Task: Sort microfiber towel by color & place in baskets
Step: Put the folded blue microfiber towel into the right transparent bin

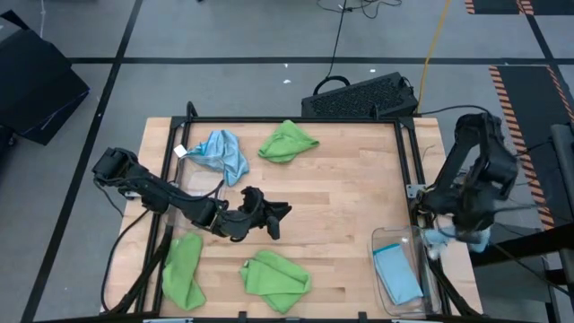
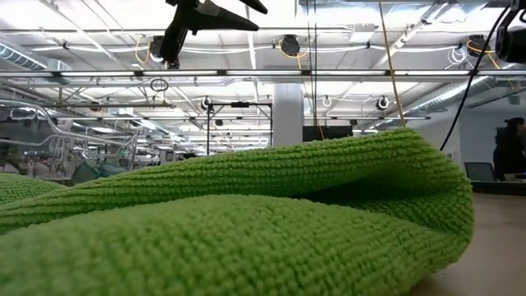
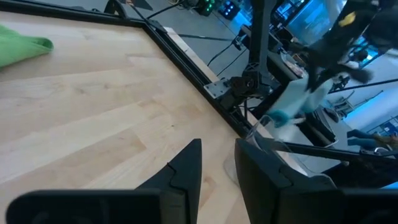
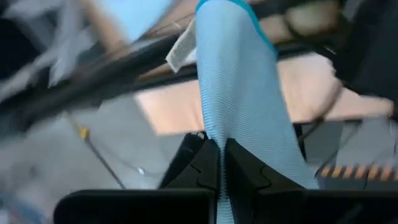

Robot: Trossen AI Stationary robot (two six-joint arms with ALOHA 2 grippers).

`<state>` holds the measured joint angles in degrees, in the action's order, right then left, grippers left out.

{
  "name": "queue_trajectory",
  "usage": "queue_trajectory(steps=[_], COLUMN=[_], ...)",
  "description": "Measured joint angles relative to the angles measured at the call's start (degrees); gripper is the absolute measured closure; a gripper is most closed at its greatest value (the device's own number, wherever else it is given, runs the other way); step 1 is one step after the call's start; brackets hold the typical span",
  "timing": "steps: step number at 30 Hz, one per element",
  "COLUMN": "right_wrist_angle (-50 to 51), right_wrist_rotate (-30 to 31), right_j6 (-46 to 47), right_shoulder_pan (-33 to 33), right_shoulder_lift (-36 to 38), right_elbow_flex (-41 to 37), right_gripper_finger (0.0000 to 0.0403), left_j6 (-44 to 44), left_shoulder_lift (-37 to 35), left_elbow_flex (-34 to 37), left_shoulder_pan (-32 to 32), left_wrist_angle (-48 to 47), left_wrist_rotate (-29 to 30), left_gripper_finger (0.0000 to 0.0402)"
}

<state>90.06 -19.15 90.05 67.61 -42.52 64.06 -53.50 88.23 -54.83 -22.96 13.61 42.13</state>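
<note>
My right gripper (image 1: 446, 238) is beyond the table's right edge, beside the clear basket (image 1: 377, 240), and is shut on a light blue microfiber towel (image 4: 239, 93) with a white tag (image 4: 180, 51). Another blue towel (image 1: 397, 274) lies in that basket. My left gripper (image 1: 273, 215) hangs nearly shut over the table's middle, touching nothing. On the table lie a blue towel (image 1: 221, 154) at the far left, a green towel (image 1: 287, 142) at the far middle, and two green towels (image 1: 184, 269) (image 1: 273, 278) near the front edge. A second clear basket (image 1: 202, 179) shows faintly by the far-left blue towel. My right gripper pinches a bunched part of the light blue towel (image 4: 216, 144) between its two fingers. The fingers slant steeply down. The towel hangs from them as a narrow strip, lifted clear of the table, with its tag out near the far end.
A black crate (image 1: 363, 97) stands behind the table's far edge. A black frame rail (image 1: 408, 161) runs along the table's right edge between my right gripper and the wood. Bare wood lies in the middle and right of the table.
</note>
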Motion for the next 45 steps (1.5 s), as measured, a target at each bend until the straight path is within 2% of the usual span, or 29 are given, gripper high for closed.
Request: queue_trajectory(steps=[3,7,16,24,30,39,45], right_wrist_angle=[-0.29,-3.05,-23.48,-24.37,-28.25,-51.13,-58.54], right_wrist_rotate=[0.96,3.31,12.44,16.00,19.41,20.58,22.16], right_j6=[6.77,10.52,12.87,15.92,16.43,16.58,17.98], right_shoulder_pan=[0.00,0.00,-0.05,-0.31,-3.39,-7.32,-8.79], right_shoulder_lift=[-0.61,-1.64,-5.94,-12.67,-16.77,-24.19,-29.76], right_elbow_flex=[-3.96,-7.19,-8.46,-8.51,-11.03,-21.35,-23.25], right_gripper_finger=[0.0397,0.0397,0.0397,0.0397,0.0397,0.0397,0.0397], left_j6=[0.92,3.02,5.98,9.81,11.42,12.97,13.34], left_shoulder_lift=[0.00,0.00,0.00,0.00,0.00,0.00,0.00], left_elbow_flex=[0.00,0.00,0.00,0.00,0.00,0.00,0.00], left_shoulder_pan=[0.00,0.00,0.00,0.11,0.46,0.45,0.44], left_wrist_angle=[0.00,-0.01,-0.09,-0.26,-0.46,-0.57,-1.85], left_wrist_rotate=[0.00,0.00,-0.35,-3.72,-5.15,-6.99,-9.85], left_gripper_finger=[0.0305,0.0305,0.0305,0.0305,0.0305,0.0305,0.0305])
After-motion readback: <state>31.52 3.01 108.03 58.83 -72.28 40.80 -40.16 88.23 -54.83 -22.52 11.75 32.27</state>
